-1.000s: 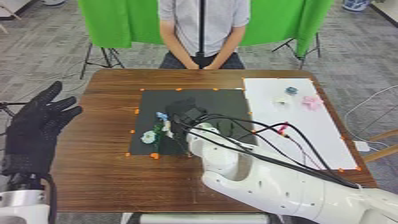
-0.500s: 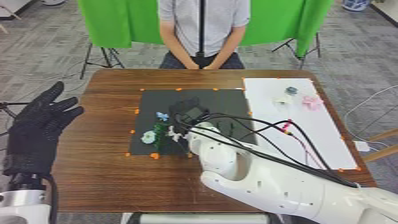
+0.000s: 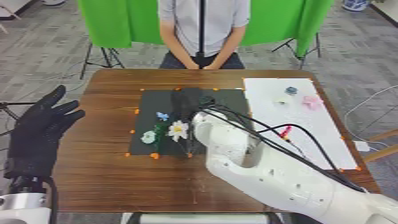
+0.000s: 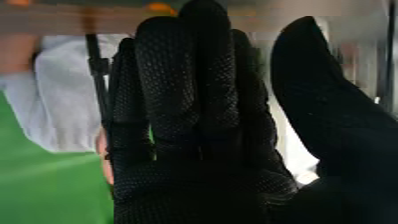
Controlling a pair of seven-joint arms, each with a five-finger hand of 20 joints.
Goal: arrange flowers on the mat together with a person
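Presently, I record my right hand (image 3: 187, 103) over the black mat (image 3: 155, 101), near the white flower (image 3: 179, 130), fingers straight; left hand's (image 3: 40, 122) fingers straight, spread

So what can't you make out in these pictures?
- Head view: part of the black mat, under the right hand and arm.
- Head view: what the red thing is, too small.
- Head view: the left arm's base, cut off by the bottom edge.
- Right wrist view: whatever the right hand covers.

Left hand (image 3: 37, 131): fingers relaxed, thumb apart. Right hand (image 3: 186, 102): fingers straight, thumb apart. Right arm (image 3: 266, 181): extended forward.
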